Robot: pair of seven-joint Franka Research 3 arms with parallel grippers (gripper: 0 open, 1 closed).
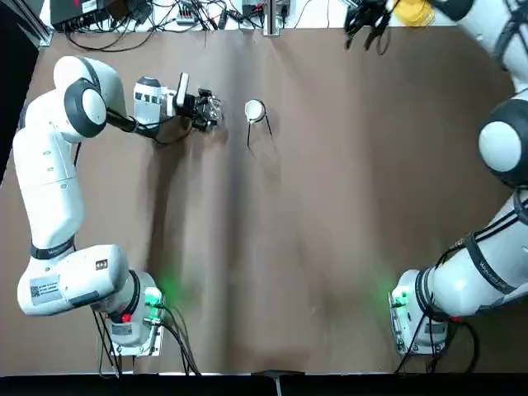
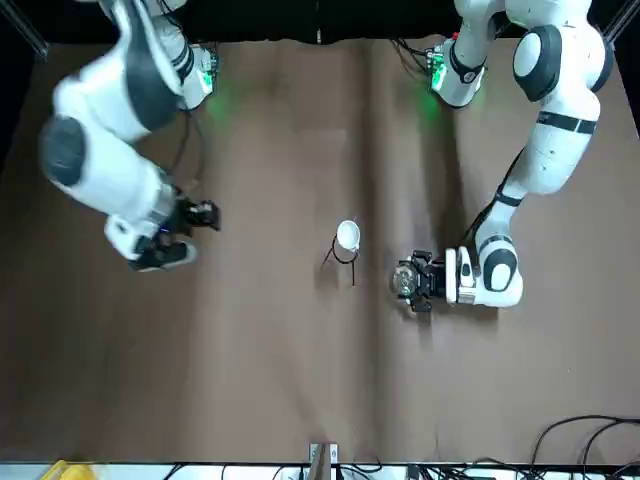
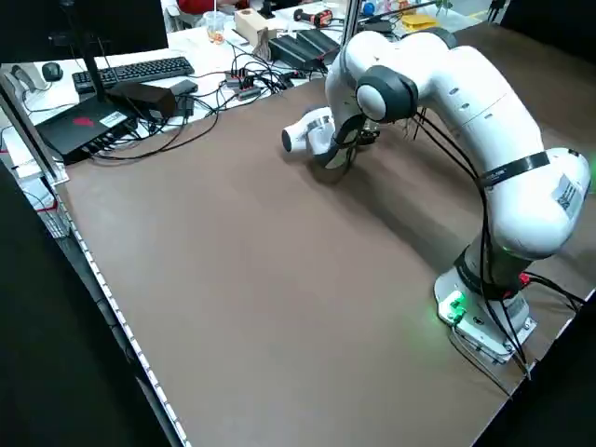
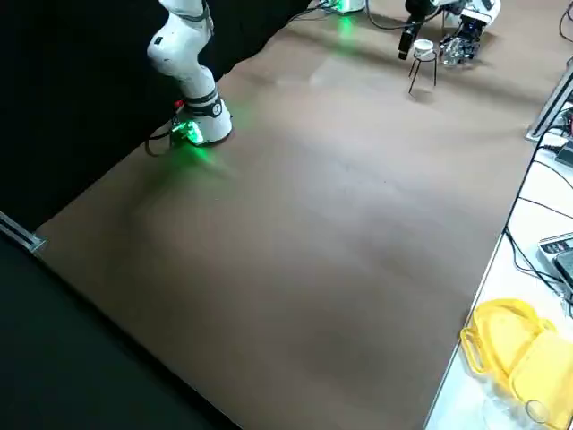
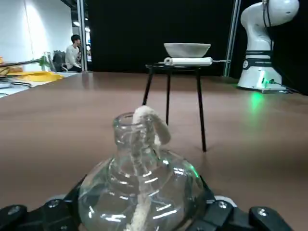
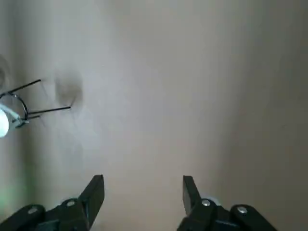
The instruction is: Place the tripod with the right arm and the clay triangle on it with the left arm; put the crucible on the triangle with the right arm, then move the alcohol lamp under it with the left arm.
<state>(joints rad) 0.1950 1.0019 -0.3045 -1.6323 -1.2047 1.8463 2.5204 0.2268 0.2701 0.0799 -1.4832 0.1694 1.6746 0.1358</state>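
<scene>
Top view: the left pincer (image 1: 206, 110) is closed around the alcohol lamp (image 1: 211, 110) low over the bench (image 1: 330, 231), at nine o'clock of the tripod (image 1: 257, 125), near it but apart. Atop the tripod sits the crucible (image 1: 254, 110), apparently on the clay triangle (image 5: 188, 61). The right pincer (image 6: 143, 192) hangs empty, fingers wide apart, at the tripod's two o'clock.

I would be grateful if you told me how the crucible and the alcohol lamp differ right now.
The crucible is an opaque white dish; the alcohol lamp is clear glass with a white wick. The crucible sits raised on the clay triangle atop the tripod; the lamp sits low at table level beside it. The crucible stands free, while the left gripper is shut on the lamp. Both stand upright.
</scene>
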